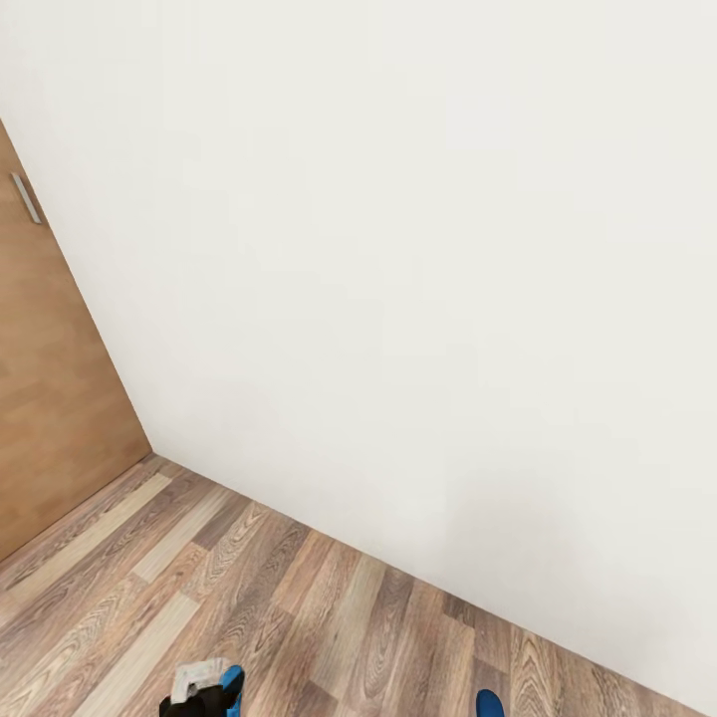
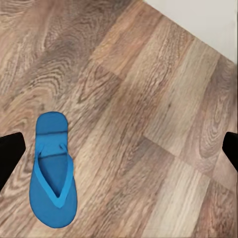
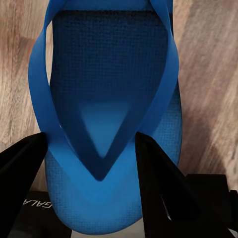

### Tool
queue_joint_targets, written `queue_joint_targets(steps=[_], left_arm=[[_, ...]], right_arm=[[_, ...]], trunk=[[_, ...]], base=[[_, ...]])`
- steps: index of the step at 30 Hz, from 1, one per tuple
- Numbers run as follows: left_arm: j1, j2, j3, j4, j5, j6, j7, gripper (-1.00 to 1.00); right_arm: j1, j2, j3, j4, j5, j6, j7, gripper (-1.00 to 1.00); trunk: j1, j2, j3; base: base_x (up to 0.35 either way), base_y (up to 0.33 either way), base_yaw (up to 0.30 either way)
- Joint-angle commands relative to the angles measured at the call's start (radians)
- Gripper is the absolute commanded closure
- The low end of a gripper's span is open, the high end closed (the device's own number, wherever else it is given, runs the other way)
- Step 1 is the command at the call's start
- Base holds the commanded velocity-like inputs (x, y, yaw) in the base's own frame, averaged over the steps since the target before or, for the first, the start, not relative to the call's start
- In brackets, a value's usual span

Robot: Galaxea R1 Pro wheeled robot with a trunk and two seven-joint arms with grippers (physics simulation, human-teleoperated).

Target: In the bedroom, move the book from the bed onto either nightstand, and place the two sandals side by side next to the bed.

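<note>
One bright-blue sandal [image 2: 50,130] lies flat on the wood-plank floor, sole down and straps up. My left gripper [image 2: 124,144] hangs open above it, the sandal sitting close to one fingertip [image 2: 11,151]. In the head view that gripper [image 1: 202,695] is at the bottom edge with a bit of blue sandal [image 1: 234,685] beside it. My right gripper [image 3: 91,139] is shut on the other sandal [image 3: 114,59], pinching it by the toe end; its blue tip [image 1: 488,705] peeks in at the bottom of the head view. The book, the bed and the nightstand are out of view.
A plain white wall [image 1: 398,299] runs diagonally close ahead. A light-brown wooden door [image 1: 50,418] with a metal handle [image 1: 25,197] stands at the left. Wood-plank floor [image 1: 299,617] spreads between me and the wall.
</note>
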Motion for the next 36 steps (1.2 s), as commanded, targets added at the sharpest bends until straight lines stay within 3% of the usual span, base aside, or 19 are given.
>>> queue_joint_targets(steps=[1,5,9,12,15,16,17,23,28,31,33,34,36], left_arm=[[-0.013,-0.002,0.005,-0.047,0.002,0.045,-0.002,-1.00],[-0.081,-0.002,0.003,-0.195,0.001,0.262,0.072,-1.00],[-0.185,-0.004,0.002,-0.216,0.001,0.323,0.151,-1.00],[-0.221,-0.004,0.001,-0.186,0.001,0.333,0.216,-1.00],[-0.241,-0.012,-0.010,-0.116,-0.004,0.336,0.334,-1.00],[-0.244,-0.014,-0.028,-0.100,-0.011,0.330,0.359,-1.00],[-0.246,-0.016,-0.085,-0.063,-0.025,0.290,0.378,-1.00],[-0.247,-0.017,-0.122,-0.015,-0.029,0.202,0.385,-1.00],[-0.247,-0.022,-0.126,-0.012,-0.028,0.194,0.386,-1.00],[-0.247,-0.022,-0.127,-0.013,-0.026,0.196,0.380,-1.00],[-0.247,-0.023,-0.127,-0.014,-0.025,0.197,0.377,-1.00],[-0.247,-0.024,-0.127,-0.015,-0.025,0.197,0.376,-1.00],[-0.247,-0.028,-0.128,-0.015,-0.025,0.197,0.377,-1.00]], right_arm=[[-0.001,0.000,-0.002,0.002,-0.005,-0.001,0.005,1.00],[-0.001,0.000,-0.002,0.002,-0.005,-0.001,0.005,1.00],[-0.001,0.000,-0.002,0.002,-0.005,-0.002,0.005,1.00],[-0.001,0.000,-0.002,0.002,-0.005,-0.002,0.005,1.00],[-0.001,0.000,-0.002,0.002,-0.005,-0.002,0.005,1.00],[-0.001,-0.001,-0.002,0.002,-0.005,-0.002,0.005,1.00],[-0.001,-0.002,-0.003,0.001,-0.005,-0.001,0.006,1.00],[-0.001,0.003,-0.005,-0.029,-0.001,0.006,-0.003,1.00],[-0.003,0.014,-0.005,-0.254,-0.015,0.062,-0.065,1.00],[-0.005,0.031,-0.005,-0.344,-0.076,0.204,-0.068,1.00],[-0.006,0.042,-0.005,-0.418,-0.170,0.333,-0.068,1.00],[-0.006,0.044,-0.005,-0.439,-0.198,0.360,-0.067,1.00],[-0.006,0.046,-0.005,-0.520,-0.321,0.446,-0.066,1.00]], trunk=[[0.000,0.000,-0.001],[0.000,0.000,-0.001],[0.000,0.000,-0.001],[0.000,0.000,-0.001],[0.000,0.000,-0.001],[0.000,0.000,-0.001],[0.000,0.000,-0.001],[0.000,0.000,-0.001],[0.000,0.000,-0.001],[0.000,0.000,-0.001],[0.000,0.000,-0.001],[0.000,0.000,-0.001],[0.000,0.000,-0.001]], base=[[0.000,0.000,0.000],[0.000,0.000,0.000],[0.000,0.000,0.000],[0.000,0.000,0.000],[0.000,0.000,0.000],[0.000,0.000,0.000],[0.000,0.000,0.000],[0.000,0.000,0.000],[0.000,0.000,0.000],[0.000,0.000,0.000],[0.000,0.000,0.000],[0.000,0.000,0.000],[0.000,0.000,0.000]])
